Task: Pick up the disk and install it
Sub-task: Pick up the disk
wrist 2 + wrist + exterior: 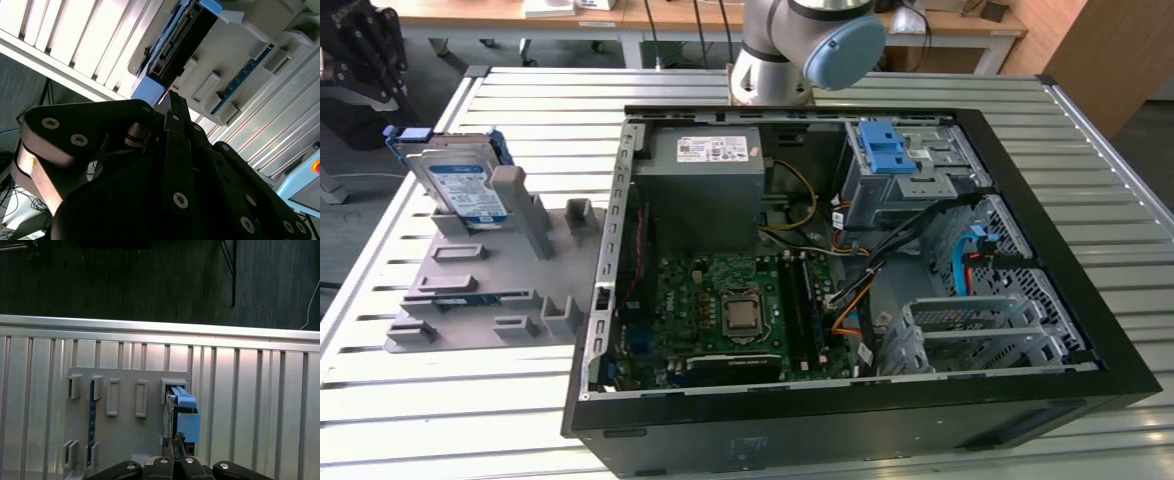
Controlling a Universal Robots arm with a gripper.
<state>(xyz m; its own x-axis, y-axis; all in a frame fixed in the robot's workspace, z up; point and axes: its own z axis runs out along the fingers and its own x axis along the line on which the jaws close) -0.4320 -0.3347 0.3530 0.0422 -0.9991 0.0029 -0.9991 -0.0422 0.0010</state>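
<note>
Claw [175,441] — black fingers drawn together, nothing seen between them. In both wrist views its tip hangs just over the disk's upper edge; contact cannot be told.

Disk [458,185] — at the exterior view's left, standing on edge in an end slot of the grey holder [480,290]. Its labelled face is toward the camera, a blue rail is uppermost, and it leans slightly. In the first wrist view its thin edge runs toward the table's rim.

Table [520,90] — slatted metal. The holder sits near its left edge, with bare slats around it and a narrow strip before the case.

Computer case [854,420] — open-topped, holding a power-supply box [714,165], motherboard [720,305], blue-latched drive cage [891,150] and loose cables [854,245].
</note>
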